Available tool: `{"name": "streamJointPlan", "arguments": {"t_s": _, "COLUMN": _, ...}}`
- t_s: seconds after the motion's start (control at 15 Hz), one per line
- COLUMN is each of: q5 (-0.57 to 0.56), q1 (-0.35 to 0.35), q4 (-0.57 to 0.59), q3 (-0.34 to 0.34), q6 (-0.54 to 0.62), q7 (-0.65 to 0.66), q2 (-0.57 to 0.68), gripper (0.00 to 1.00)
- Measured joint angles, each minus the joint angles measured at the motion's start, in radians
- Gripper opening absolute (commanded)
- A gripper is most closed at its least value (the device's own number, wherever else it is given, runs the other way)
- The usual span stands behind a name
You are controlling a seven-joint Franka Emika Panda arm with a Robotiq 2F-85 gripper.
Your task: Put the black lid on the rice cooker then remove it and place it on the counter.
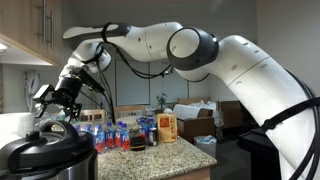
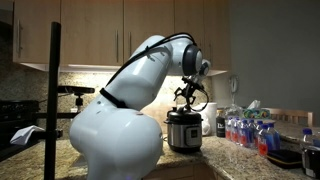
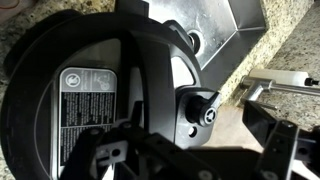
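Gripper (image 2: 187,104) hangs just above the rice cooker (image 2: 184,133), jaws spread and empty; black lid (image 1: 42,143) sits on the cooker.

Black lid (image 3: 45,60) glossy, smooth plastic, carrying a matt grey printed label (image 3: 85,100); rice cooker (image 2: 185,132) body brushed silver metal; bench (image 1: 195,158) light speckled stone, smooth; arm (image 1: 250,70) shell glossy white plastic; cabinets (image 2: 100,30) light wood, satin finish.
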Motion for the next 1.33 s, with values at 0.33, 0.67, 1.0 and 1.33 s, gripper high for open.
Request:
{"name": "streamJointPlan", "arguments": {"t_s": 0.33, "q5": 0.036, "q1": -0.007, "q4": 0.015, "q3": 0.0, "q6": 0.0, "q7": 0.0, "q2": 0.041, "gripper": 0.41}}
{"name": "streamJointPlan", "arguments": {"t_s": 0.67, "q5": 0.077, "q1": -0.016, "q4": 0.039, "q3": 0.0, "q6": 0.0, "q7": 0.0, "q2": 0.077, "gripper": 0.08}}
{"name": "streamJointPlan", "arguments": {"t_s": 1.0, "q5": 0.088, "q1": -0.022, "q4": 0.047, "q3": -0.001, "q6": 0.018, "q7": 0.0, "q2": 0.089, "gripper": 0.0}}
{"name": "streamJointPlan", "arguments": {"t_s": 1.33, "q5": 0.089, "q1": -0.022, "q4": 0.048, "q3": 0.001, "q6": 0.032, "q7": 0.0, "q2": 0.089, "gripper": 0.0}}
